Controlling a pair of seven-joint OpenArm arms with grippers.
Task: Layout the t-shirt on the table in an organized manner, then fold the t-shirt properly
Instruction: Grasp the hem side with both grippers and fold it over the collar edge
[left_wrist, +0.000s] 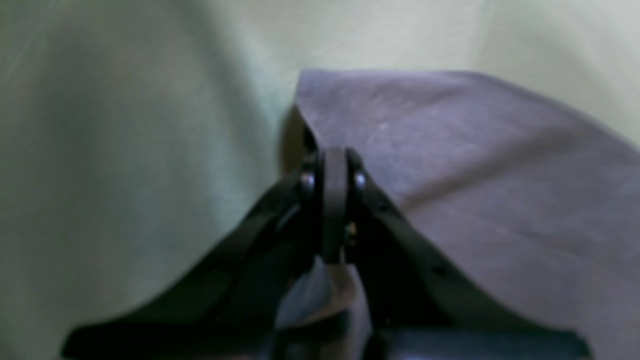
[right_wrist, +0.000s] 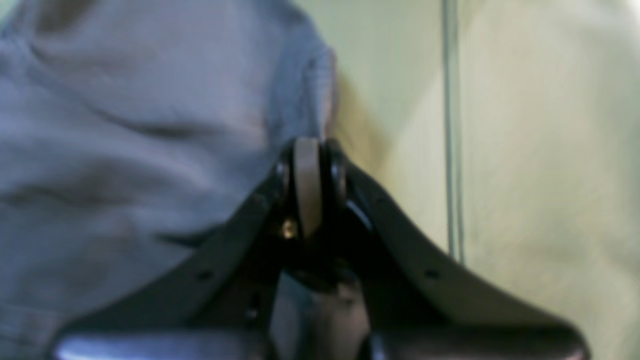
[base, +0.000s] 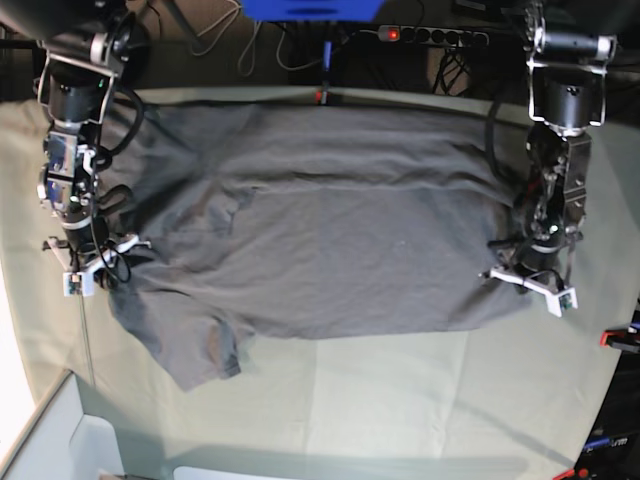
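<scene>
The grey t-shirt (base: 340, 240) lies spread sideways on the pale green table (base: 400, 400), with its collar end to the left, its hem to the right, and one sleeve (base: 205, 360) pointing to the front. My left gripper (base: 527, 283) is at the hem edge. In the left wrist view, this gripper (left_wrist: 334, 165) is shut on a raised fold of the t-shirt (left_wrist: 475, 165). My right gripper (base: 92, 270) is at the shoulder edge. In the right wrist view, this gripper (right_wrist: 308, 160) is shut on the t-shirt (right_wrist: 125, 125).
Red-orange clamps sit at the far edge (base: 320, 97) and the right edge (base: 620, 338). A power strip (base: 430, 35) and cables lie behind the table. A white box (base: 60, 440) stands at the front left. A thin grey line (right_wrist: 452, 125) runs over the cloth.
</scene>
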